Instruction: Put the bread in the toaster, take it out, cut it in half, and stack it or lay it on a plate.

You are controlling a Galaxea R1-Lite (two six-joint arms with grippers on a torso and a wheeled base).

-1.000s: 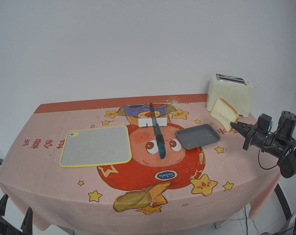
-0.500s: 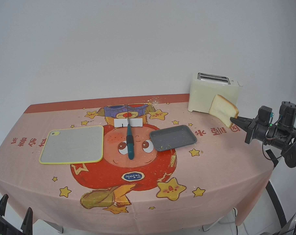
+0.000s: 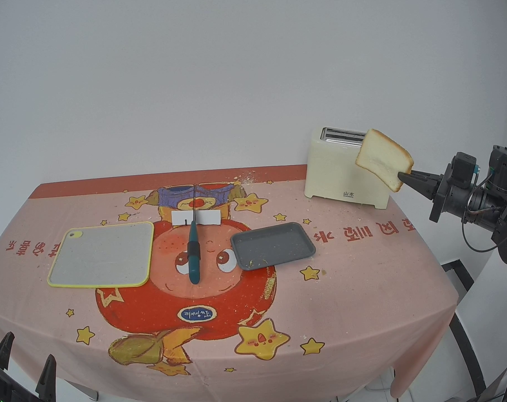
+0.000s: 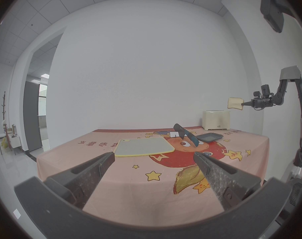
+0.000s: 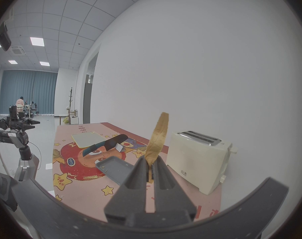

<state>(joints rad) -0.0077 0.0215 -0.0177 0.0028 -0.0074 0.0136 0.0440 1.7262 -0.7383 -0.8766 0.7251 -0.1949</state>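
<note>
A table under a pink cartoon tablecloth (image 3: 348, 286) carries everything; on its left side lies a grey cutting board (image 3: 101, 254) with a yellow-green rim, flat; at the back right, near the wall, stands a cream two-slot toaster (image 3: 343, 174), its slots open to the ceiling; a dark grey plate (image 3: 273, 245), rectangular and shallow, sits near the middle of the cloth, between the board and the toaster, with a few crumbs in it; just left of the plate lies a knife (image 3: 194, 247), its teal handle toward the robot and its blade pointing at the wall.

The bread (image 3: 383, 158), one pale slice with a brown crust, hangs in the air off the toaster's right end, higher than the toaster's top and tilted; from the right wrist view it (image 5: 156, 140) stands nearly edge-on, apart from the toaster (image 5: 199, 160); whether it is over a slot cannot be told. The right gripper (image 3: 404, 176) pinches the slice by its lower edge, fingers drawn narrow on it (image 5: 150, 165), the arm stretched in from the right, off the table's edge.

The left gripper (image 4: 153, 156) hangs low, off the near left corner of the table, its fingers spread wide with nothing between them; a small white card (image 3: 196, 218) lies under the knife's blade.
</note>
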